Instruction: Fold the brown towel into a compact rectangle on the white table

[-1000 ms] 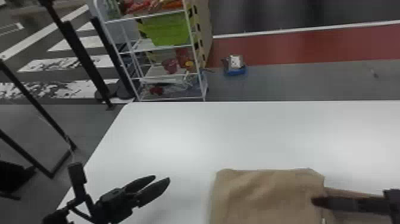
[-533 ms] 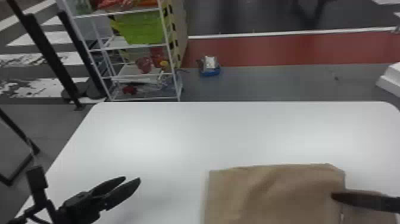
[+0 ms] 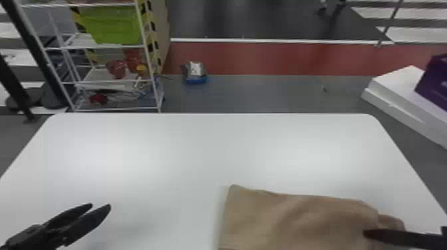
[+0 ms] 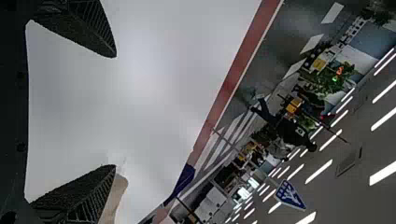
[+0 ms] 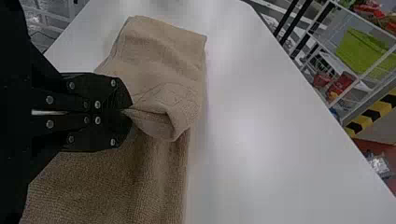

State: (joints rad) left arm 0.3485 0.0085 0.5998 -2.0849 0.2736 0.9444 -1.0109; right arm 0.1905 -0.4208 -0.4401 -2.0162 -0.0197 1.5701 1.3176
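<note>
In the head view, the left gripper (image 3: 100,206) is over the white table (image 3: 186,153), with its two fingers apart and nothing in them. The brown towel (image 3: 262,216) lies on the table, off to the right of it. The right gripper (image 3: 367,232) is at the towel's right part.

In the left wrist view, the left gripper (image 4: 115,111) has a big gap between its fingers. A bit of towel peeks out past one finger.

In the right wrist view, the right gripper (image 5: 128,112) pinches a bunched bit of towel, with more towel on both sides.
</note>
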